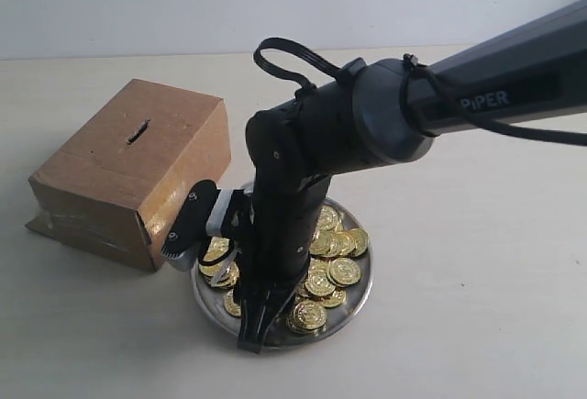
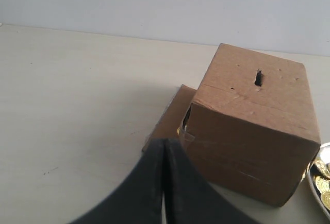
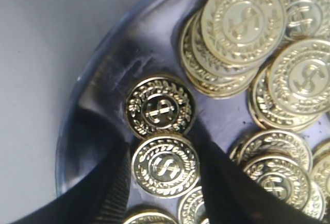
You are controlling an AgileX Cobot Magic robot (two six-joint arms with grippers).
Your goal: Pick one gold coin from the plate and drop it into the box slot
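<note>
1. Over the plate (image 3: 111,74), the right hand (image 3: 163,149) stands with jaws apart, straddling one flat gold coin (image 3: 165,166), ready to pinch it.
2. Near the box (image 2: 247,147), the left hand (image 2: 164,183), closed and empty, hangs aside, leaving the slot (image 2: 258,78) clear.

Black arm (image 1: 495,87), matte casing, rounded joints.
White "PiPER" lettering (image 1: 484,101) on the forearm tube. Black cable (image 1: 286,58) looped over the wrist joint, strapped on. Right hand (image 1: 255,333): dark tapered fingers (image 3: 105,195), ribbed inner pads.
</note>
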